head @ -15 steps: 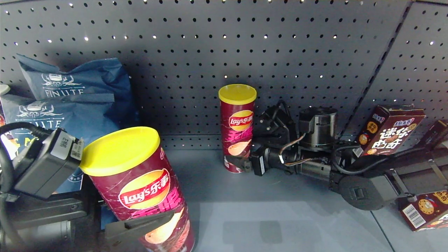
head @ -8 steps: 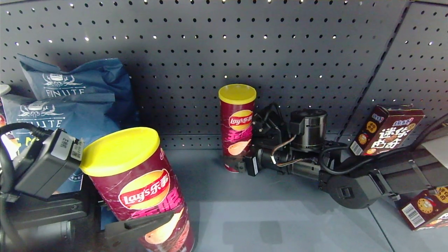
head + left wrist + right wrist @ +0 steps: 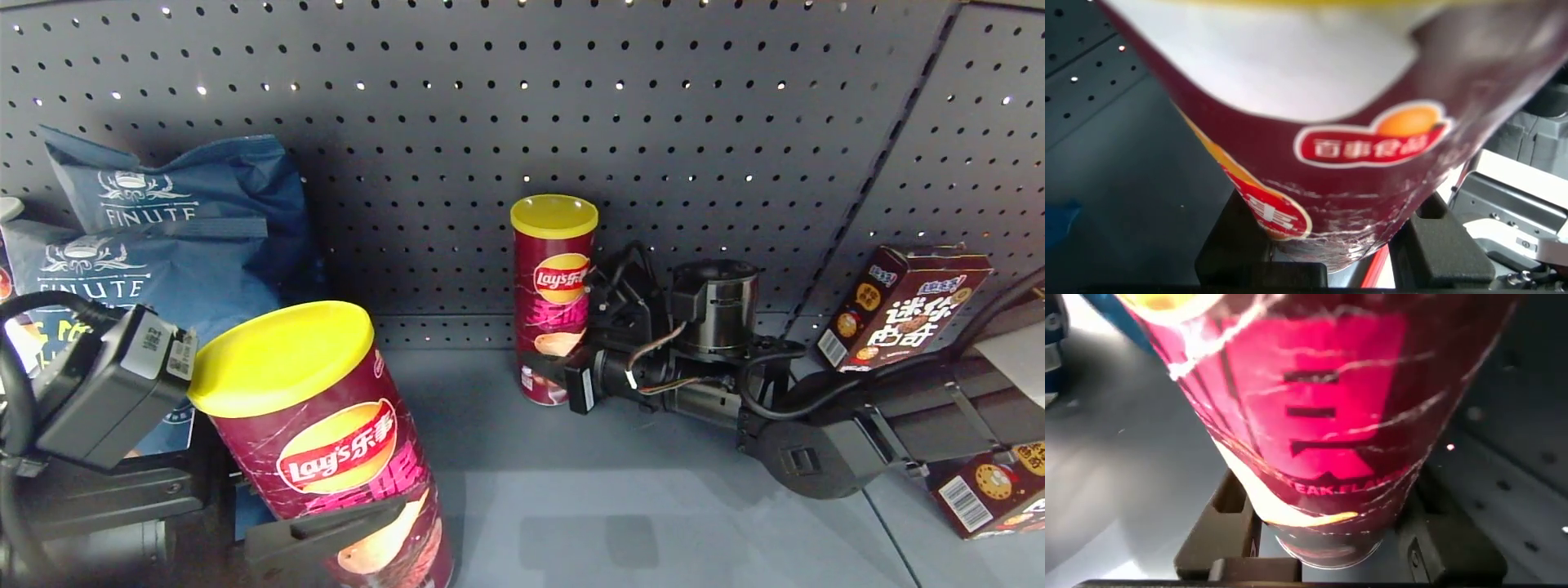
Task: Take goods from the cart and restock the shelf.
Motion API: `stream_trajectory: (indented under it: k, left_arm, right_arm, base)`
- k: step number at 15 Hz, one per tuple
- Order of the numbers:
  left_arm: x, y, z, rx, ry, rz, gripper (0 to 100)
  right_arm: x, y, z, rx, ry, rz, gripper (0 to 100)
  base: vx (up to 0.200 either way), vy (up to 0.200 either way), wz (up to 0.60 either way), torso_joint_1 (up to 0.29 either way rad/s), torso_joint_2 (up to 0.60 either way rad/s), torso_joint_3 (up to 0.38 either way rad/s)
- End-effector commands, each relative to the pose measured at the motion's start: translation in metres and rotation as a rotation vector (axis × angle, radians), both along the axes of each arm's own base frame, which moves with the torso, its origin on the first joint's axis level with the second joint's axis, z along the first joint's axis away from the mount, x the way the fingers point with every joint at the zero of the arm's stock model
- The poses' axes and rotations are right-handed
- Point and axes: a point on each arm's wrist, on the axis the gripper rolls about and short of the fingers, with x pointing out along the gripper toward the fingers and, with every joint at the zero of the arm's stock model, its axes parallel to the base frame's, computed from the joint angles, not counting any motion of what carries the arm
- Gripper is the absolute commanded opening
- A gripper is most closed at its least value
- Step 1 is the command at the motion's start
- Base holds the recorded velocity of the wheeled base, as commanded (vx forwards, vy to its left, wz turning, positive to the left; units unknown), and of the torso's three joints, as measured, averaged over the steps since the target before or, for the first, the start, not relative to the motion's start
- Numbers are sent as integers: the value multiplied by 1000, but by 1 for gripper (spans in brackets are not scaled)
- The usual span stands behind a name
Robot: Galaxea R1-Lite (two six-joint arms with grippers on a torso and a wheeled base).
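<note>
right hand: you're seeing it clamping the far chip can low on the body, one finger on each side, jaws closed onto it.
far chip can: it's standing upright, yellow lid up, just in front of the pegboard, about mid-span. Its base is sitting at shelf floor level; I cannot tell whether it's actually touching.
left hand: it's gripping the near chip can close to the base, with a dark finger pressing on each side of the can.
near chip can: it's being held well out from the pegboard, toward the pegboard's left end. It's leaning a little, with the yellow lid tipping away from vertical.
blue bags: two of them are leaning against the pegboard at its left end, sitting between the pegboard and the near chip can.
cookie box: it's leaning tilted against the pegboard's right-hand section, beyond the right arm.
second cookie box: it's lying farther out from the pegboard, at its right end, partly cut off by the edge of your head view.
</note>
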Motion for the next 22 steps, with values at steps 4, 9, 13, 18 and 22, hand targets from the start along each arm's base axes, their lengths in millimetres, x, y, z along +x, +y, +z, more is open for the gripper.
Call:
stream_trajectory:
  k: [4, 9, 13, 18, 22]
  left_arm:
    - [-3, 2, -1, -2, 0, 4, 0]
    - [-5, 3, -2, -3, -1, 4, 0]
    - [-5, 3, -3, -1, 2, 4, 0]
    - [-5, 3, -4, 2, 7, 4, 0]
    - [-5, 3, -5, 2, 10, 4, 0]
  right_arm:
    - [-38, -12, 20, 14, -24, 9, 0]
    - [-94, -31, 19, -2, -7, 61, 0]
    - [-120, -30, 13, -11, -6, 78, 0]
    - [-142, -22, -2, 1, 44, 91, 0]
    - [-148, -32, -14, -23, 66, 89, 0]
  base:
    - [0, 0, 0, 0, 0, 0]
    - [0, 0, 0, 0, 0, 0]
    - [0, 0, 0, 0, 0, 0]
    - [0, 0, 0, 0, 0, 0]
    - [0, 0, 0, 0, 0, 0]
